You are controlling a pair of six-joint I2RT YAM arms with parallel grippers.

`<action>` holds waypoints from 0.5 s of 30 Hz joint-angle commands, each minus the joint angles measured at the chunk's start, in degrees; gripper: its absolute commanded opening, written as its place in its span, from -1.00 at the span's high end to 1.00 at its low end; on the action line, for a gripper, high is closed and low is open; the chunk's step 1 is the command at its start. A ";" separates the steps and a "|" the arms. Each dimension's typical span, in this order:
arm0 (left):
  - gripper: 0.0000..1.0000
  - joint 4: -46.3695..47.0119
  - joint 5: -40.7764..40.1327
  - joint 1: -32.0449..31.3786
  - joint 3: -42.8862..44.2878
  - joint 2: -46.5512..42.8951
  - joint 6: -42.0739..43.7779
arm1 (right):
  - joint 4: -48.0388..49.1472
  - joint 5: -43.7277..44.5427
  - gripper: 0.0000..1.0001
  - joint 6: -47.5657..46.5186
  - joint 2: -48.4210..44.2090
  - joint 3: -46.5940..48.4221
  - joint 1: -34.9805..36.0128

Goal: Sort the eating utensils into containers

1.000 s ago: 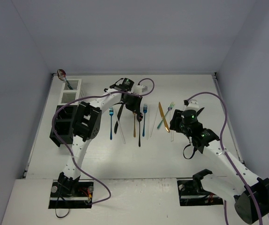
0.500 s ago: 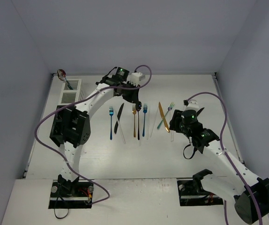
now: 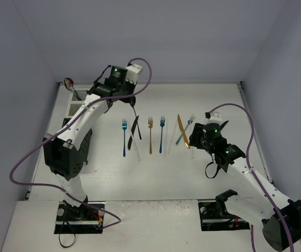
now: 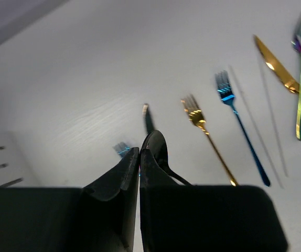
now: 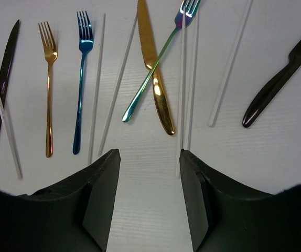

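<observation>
A black spoon is gripped in the clenched L gripper, off the counter nr its far-left corner & the white caddy, while the R gripper is seen half open, nothing in it, nr the right edge by the gold knife.

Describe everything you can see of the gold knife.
The gold knife is a single shiny, metal-looking piece. It lies flat on the white table, its blade pointing away from the arms and its handle nearer them. A teal fork lies slantwise across its middle and touches it. Pale chopsticks lie on either side.
</observation>
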 commanded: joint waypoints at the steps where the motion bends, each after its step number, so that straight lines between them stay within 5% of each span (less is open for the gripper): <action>1: 1.00 7.10 -19.30 5.80 0.08 -10.75 1.20 | 1.74 -0.59 0.07 -1.27 -1.27 1.64 -0.01; 15: 1.00 23.30 -36.99 22.57 4.36 -10.50 3.62 | 1.65 -5.76 0.06 -1.60 -2.29 2.05 -0.10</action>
